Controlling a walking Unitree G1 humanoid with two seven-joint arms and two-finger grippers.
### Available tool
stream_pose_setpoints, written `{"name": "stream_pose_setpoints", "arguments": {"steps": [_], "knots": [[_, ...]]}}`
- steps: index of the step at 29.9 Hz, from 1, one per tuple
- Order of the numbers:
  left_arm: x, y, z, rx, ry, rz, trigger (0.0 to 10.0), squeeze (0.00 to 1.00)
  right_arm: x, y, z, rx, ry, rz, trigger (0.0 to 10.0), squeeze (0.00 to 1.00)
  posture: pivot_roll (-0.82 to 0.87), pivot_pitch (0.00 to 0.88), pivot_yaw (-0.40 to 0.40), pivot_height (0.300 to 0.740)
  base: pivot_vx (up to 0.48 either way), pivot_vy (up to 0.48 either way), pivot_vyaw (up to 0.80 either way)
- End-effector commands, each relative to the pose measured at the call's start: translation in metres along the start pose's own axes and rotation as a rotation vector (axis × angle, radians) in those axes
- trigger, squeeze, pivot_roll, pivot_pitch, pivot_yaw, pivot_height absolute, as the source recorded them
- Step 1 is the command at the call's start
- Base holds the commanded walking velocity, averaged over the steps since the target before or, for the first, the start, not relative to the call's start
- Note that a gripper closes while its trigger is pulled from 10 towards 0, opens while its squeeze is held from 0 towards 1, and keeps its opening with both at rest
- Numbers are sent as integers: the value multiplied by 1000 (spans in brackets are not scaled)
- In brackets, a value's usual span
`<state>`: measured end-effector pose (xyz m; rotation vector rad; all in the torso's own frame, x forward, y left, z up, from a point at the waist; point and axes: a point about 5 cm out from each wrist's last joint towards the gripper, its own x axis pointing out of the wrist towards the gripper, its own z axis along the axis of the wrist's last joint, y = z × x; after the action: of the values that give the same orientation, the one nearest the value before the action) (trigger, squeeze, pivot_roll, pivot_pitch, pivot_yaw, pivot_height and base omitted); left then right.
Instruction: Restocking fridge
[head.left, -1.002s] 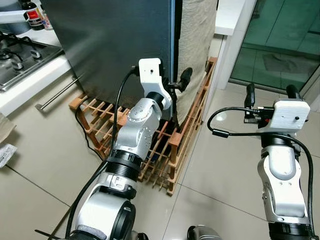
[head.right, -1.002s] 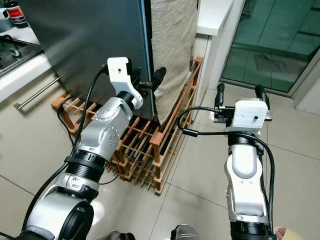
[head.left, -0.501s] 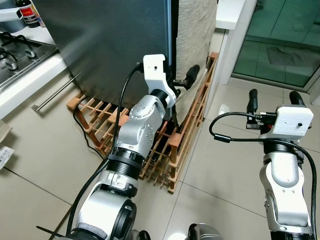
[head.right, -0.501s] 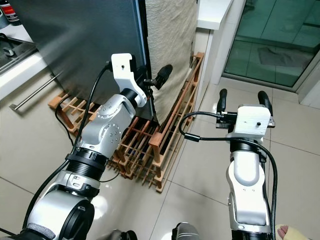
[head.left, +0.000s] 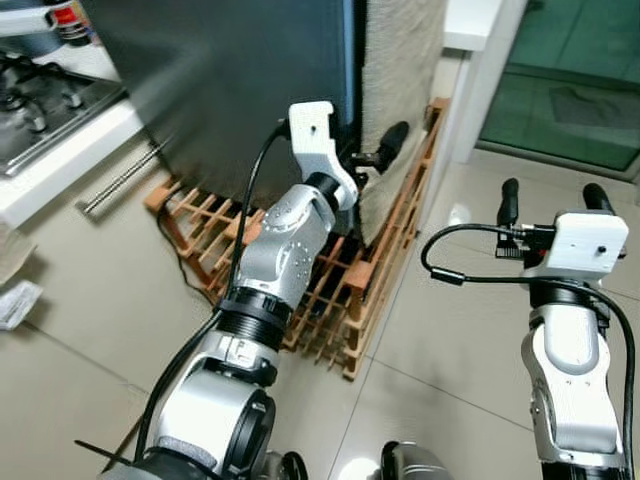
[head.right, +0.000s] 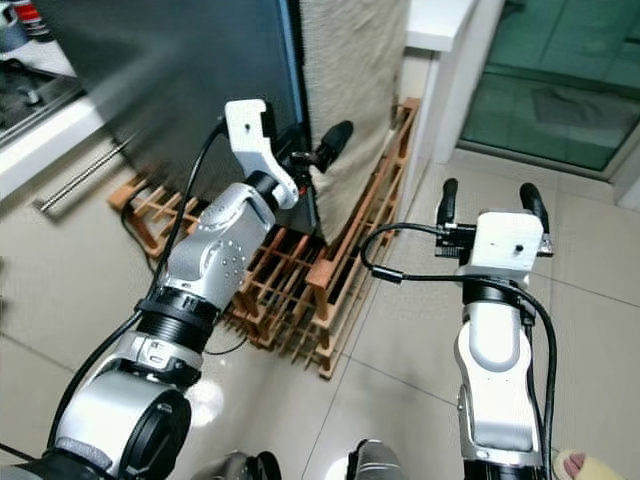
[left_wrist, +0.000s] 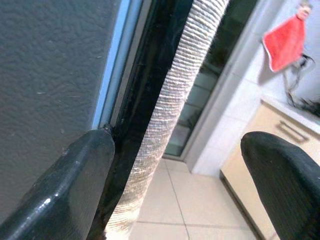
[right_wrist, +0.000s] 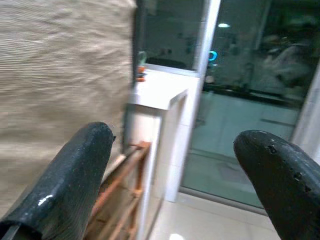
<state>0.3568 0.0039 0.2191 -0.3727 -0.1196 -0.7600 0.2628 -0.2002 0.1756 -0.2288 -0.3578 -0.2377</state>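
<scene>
The fridge (head.left: 240, 90) is tall and dark grey, with its door shut and a thin blue strip along the door's edge (left_wrist: 112, 75). A beige ribbed cloth (head.left: 400, 60) hangs down its side. My left gripper (head.right: 318, 148) is raised at that edge and open. One finger (left_wrist: 65, 195) lies against the door face by the blue strip. The other finger (left_wrist: 285, 180) stands out past the cloth (left_wrist: 170, 100). My right gripper (head.left: 550, 195) is open, holds nothing and is held up over the tiled floor to the fridge's right.
A wooden lattice rack (head.left: 370, 280) lies on the floor at the fridge's foot. A gas hob (head.left: 40, 110) and a white counter with a bar handle (head.left: 120, 180) are on the left. A white pillar (head.left: 480, 60) and a glass door (head.left: 570, 80) stand to the right.
The head camera has shifted a little. My left gripper stays at the fridge door's edge, open as before. The right gripper keeps its raised, open pose.
</scene>
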Motion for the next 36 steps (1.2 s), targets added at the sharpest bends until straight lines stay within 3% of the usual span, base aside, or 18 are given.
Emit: {"name": "stream_pose_setpoints", "arguments": {"steps": [1, 3, 6, 11, 17, 21, 22, 23, 28, 33, 36], "knots": [[23, -72, -12, -138, 4, -224, 10000, 0, 1, 2, 3, 6, -6, -2, 10000, 259, -284, 135, 119, 732, 0, 0, 0], [20, -84, -10, -187, 3, -328, 10000, 0, 1, 1, 3, 6, -4, -4, 10000, 259, -285, 136, 120, 732, 0, 0, 0], [19, -87, -10, -191, 1, -350, 10000, 0, 0, 1, 3, 6, -4, -4, 10000, 259, -285, 136, 120, 732, 0, 0, 0], [13, -102, 4, -328, -41, -502, 10000, 0, 1, 1, 2, 5, -1, -11, 10000, 263, -286, 134, 122, 732, 0, 0, 0], [13, -103, 7, -383, -39, -529, 10000, 0, 2, 0, 2, 3, -2, -15, 10000, 263, -291, 130, 123, 732, 0, 0, 0], [13, -90, 7, -349, -38, -430, 10000, 0, 4, -1, 5, 2, -11, -21, 10000, 263, -292, 128, 124, 732, 0, 0, 0], [11, -71, 9, -285, -48, -306, 10000, 0, 4, -2, 6, 3, -18, -25, 10000, 263, -292, 128, 123, 732, 0, 0, 0], [11, -71, 9, -285, -48, -306, 10000, 0, 4, -2, 6, 3, -18, -25, 10000, 263, -292, 128, 123, 732, 0, 0, 0], [1, -35, 13, -150, -79, -87, 10000, 0, 4, -4, 7, 4, -21, -29, 10000, 259, -284, 120, 116, 732, 0, 0, 0], [-7, -19, 13, -47, -90, 24, 10000, 0, 4, -4, 6, 7, -20, -22, 10000, 263, -278, 114, 109, 732, 0, 0, 0], [-12, -14, 14, -48, -95, 45, 10000, 0, 5, -3, 7, 8, -25, -17, 10000, 263, -278, 112, 109, 732, 0, 0, 0]]}}
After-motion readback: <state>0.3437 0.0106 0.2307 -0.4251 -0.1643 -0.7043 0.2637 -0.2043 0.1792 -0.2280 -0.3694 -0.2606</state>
